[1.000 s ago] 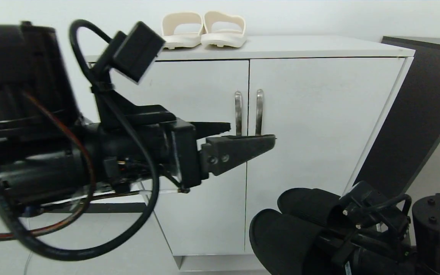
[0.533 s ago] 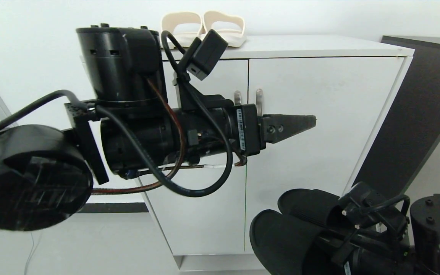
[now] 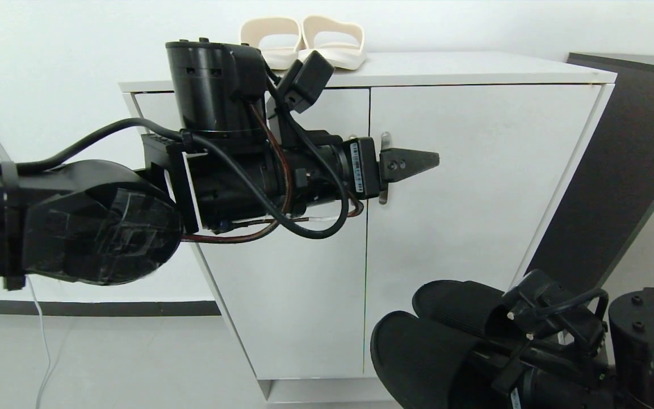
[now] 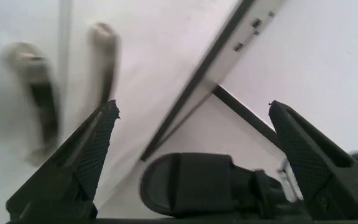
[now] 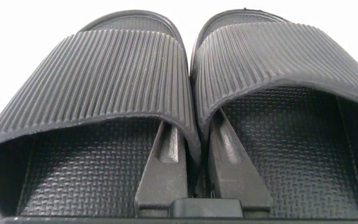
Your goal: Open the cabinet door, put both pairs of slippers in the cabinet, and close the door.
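Note:
A white cabinet (image 3: 474,170) stands with both doors shut. One metal handle (image 3: 385,139) peeks out behind my left gripper (image 3: 426,161), which hovers at handle height in front of the door seam. In the left wrist view that gripper (image 4: 194,112) is open, its fingers (image 4: 98,149) spread wide, with the two blurred handles (image 4: 104,68) off to one side. A cream pair of slippers (image 3: 303,42) sits on the cabinet top. My right gripper (image 5: 197,146) is shut on the black slippers (image 5: 185,81), pinching their touching inner edges; they hang low before the right door (image 3: 440,341).
A dark panel (image 3: 622,170) leans beside the cabinet on its right. A white wall with a black skirting strip (image 3: 88,308) runs to the left, above pale floor (image 3: 134,363). A thin cable (image 3: 40,352) hangs there.
My left arm has swung forward, carrying its gripper at handle height towards the seam. The right arm and black slippers have kept still.

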